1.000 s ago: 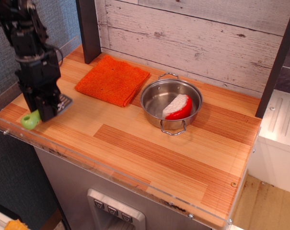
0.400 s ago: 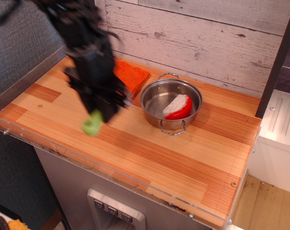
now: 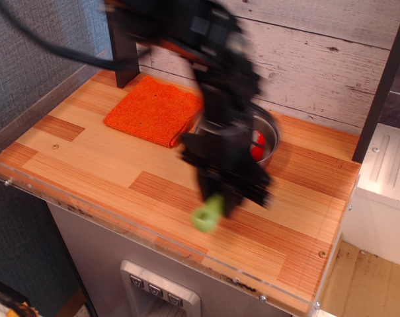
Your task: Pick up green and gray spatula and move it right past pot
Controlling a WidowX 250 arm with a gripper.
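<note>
Rightward from the table's left edge, the blurred black gripper now hangs before the shiny steel pot, clamping the spatula (chunky green handle showing) above striped wood table; woven orange cloth behind.

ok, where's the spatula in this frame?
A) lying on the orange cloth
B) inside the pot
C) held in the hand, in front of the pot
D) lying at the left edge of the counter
C: the hand grips the spatula, whose green handle sticks out below it, in front of the pot; the orange cloth is bare.
</note>
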